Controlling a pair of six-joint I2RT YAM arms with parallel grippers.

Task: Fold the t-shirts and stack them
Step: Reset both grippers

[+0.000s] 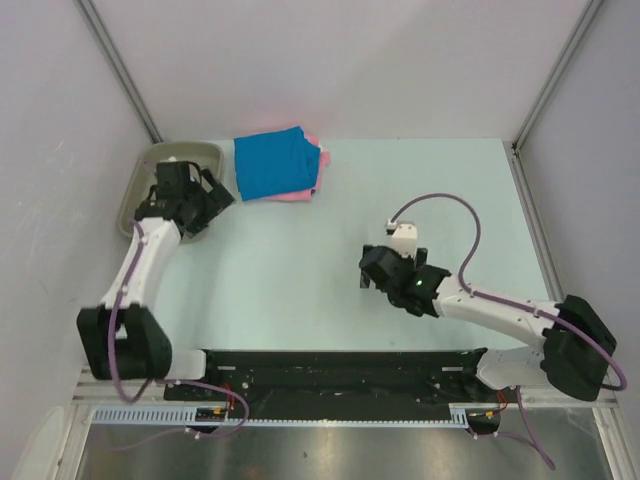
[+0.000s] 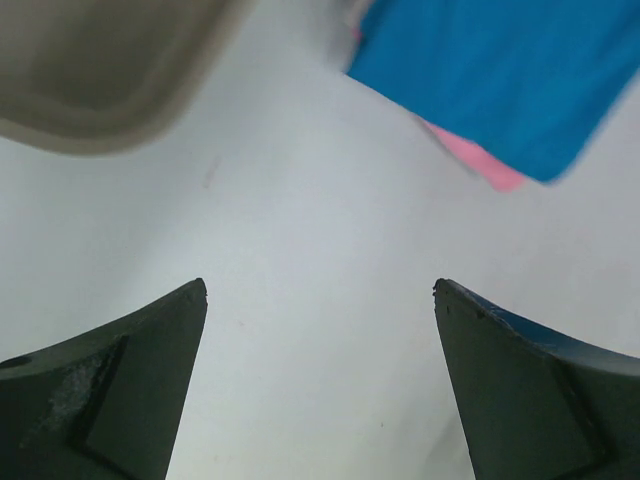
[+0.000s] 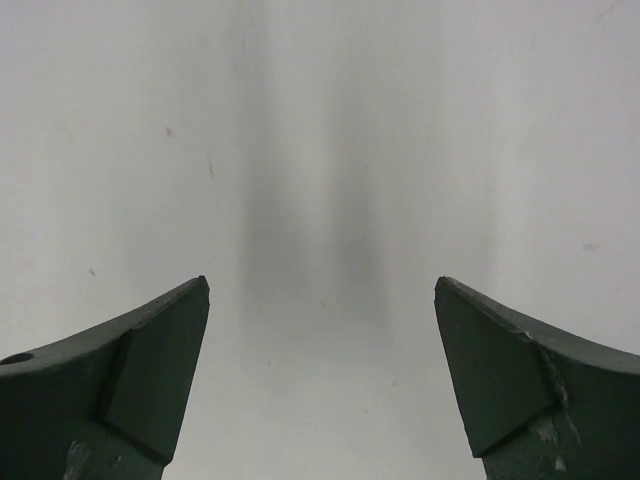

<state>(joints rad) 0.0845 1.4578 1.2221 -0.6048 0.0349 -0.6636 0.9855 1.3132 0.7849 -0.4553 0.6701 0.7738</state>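
At far left you see the grey-beige tray [image 1: 140,178] in the rear left corner of the table [image 1: 290,300]. Your left gripper [image 1: 220,192] hangs at the tray's near right corner, between the tray and the shirts. In the left wrist view its fingers [image 2: 120,380] stand wide apart with nothing between them, and only bare table lies below. Next to the right, the blue t-shirt [image 1: 272,163] lies folded on top of the pink t-shirt [image 1: 297,197]. Only a strip of the pink one shows along the near and right edges. This stack sits at the rear of the table, just beside the tray. Farther right, near mid-table and well apart from the stack, your right gripper [image 1: 368,272] points left. Its jaws are spread and empty over bare table.
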